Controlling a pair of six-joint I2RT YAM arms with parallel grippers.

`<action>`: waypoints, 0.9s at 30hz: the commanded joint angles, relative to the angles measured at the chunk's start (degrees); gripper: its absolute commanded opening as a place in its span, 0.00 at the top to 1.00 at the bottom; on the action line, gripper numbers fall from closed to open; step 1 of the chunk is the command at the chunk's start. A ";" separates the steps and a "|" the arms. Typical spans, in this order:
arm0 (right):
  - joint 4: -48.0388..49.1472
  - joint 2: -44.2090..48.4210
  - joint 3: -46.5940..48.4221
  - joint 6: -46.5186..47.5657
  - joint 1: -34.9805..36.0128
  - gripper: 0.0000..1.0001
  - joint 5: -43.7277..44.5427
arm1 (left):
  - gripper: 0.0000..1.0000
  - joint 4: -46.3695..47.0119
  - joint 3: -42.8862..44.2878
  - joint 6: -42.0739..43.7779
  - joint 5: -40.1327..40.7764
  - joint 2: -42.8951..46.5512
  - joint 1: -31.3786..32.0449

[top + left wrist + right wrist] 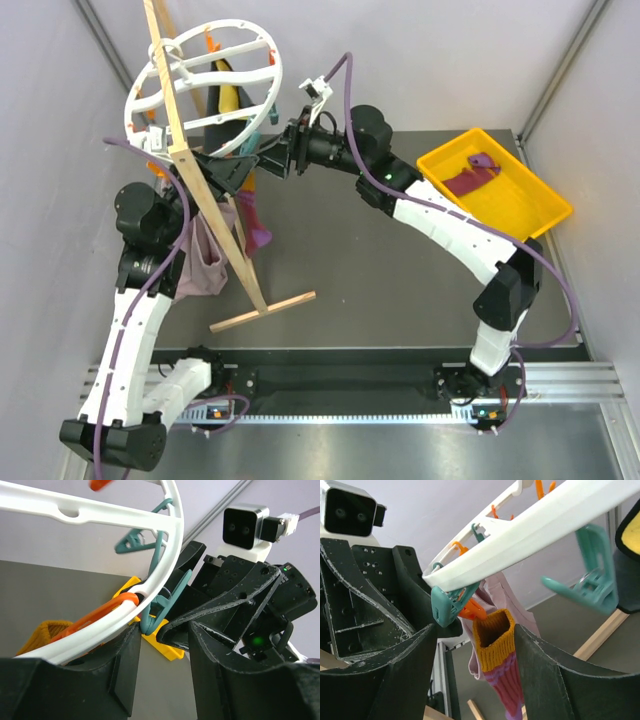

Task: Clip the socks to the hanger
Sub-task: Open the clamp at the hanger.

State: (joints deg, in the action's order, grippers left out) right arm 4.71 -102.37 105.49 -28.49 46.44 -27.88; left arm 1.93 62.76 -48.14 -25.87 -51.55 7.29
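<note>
The white wheel-shaped hanger (165, 75) hangs at the top left, with orange and teal clips on its rim. One pink striped sock (256, 228) with a mustard-yellow cuff (495, 640) hangs below the rim, its cuff corner at an orange clip (471, 611). My right gripper (268, 158) is open, its fingers either side of that cuff (475, 628). My left gripper (245, 170) is partly closed just under the rim (165, 647), beside a teal clip (150, 622) and the right gripper's fingertip. The second sock (470, 172) lies in the yellow bin.
A light wooden stand (215, 215) carries the hanger, its foot bar on the table. A pale mauve cloth (205, 262) and a yellow-and-black garment (228, 95) hang from the hanger. The yellow bin (545, 212) sits at the right.
</note>
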 commanded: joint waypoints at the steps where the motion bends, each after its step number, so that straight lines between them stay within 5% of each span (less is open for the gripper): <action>1: 9.17 2.00 -0.98 0.03 1.03 0.37 -3.67 | 0.53 5.27 -0.10 -1.17 2.14 -0.83 -0.08; 21: 34.75 -1.95 -5.12 -6.66 3.05 0.42 -5.61 | 0.46 5.45 -0.89 -2.75 0.29 -0.39 -0.08; 27: 37.92 -4.68 -3.28 -9.65 3.49 0.55 -5.26 | 0.45 5.27 -0.98 -3.10 0.12 -0.22 -0.08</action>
State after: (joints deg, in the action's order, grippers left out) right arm 35.62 -106.43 98.76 -35.75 47.57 -30.37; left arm 5.96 62.22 -51.31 -25.89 -51.55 7.27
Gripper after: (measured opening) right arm 0.464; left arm 0.550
